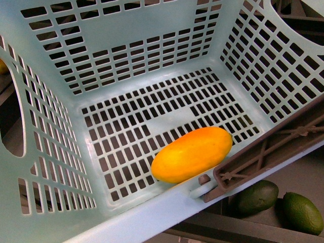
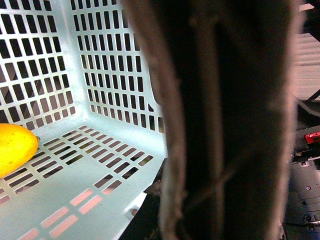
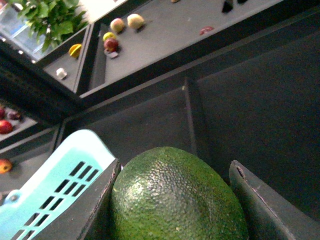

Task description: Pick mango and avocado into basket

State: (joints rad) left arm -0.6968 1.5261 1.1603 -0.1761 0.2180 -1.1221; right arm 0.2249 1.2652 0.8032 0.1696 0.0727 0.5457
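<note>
The pale turquoise basket (image 1: 126, 35) fills the front view, tipped toward me. The yellow-orange mango (image 1: 191, 154) lies on its slotted floor against the near wall, and also shows in the left wrist view as mango (image 2: 15, 147). The brown handle (image 1: 268, 152) crosses the near right rim. In the left wrist view this handle (image 2: 225, 120) blocks most of the picture; my left gripper is shut on it, its fingers hidden. My right gripper (image 3: 172, 212) is shut on the dark green avocado (image 3: 175, 190), one finger (image 3: 97, 205) on each side, beside the basket's rim (image 3: 55, 185).
Two more green avocados (image 1: 255, 197) (image 1: 302, 212) lie on the dark shelf below the basket's near right corner. The right wrist view shows a dark grey shelf (image 3: 240, 100), a farther shelf with small fruit (image 3: 120, 25), and a leafy plant (image 3: 50, 17).
</note>
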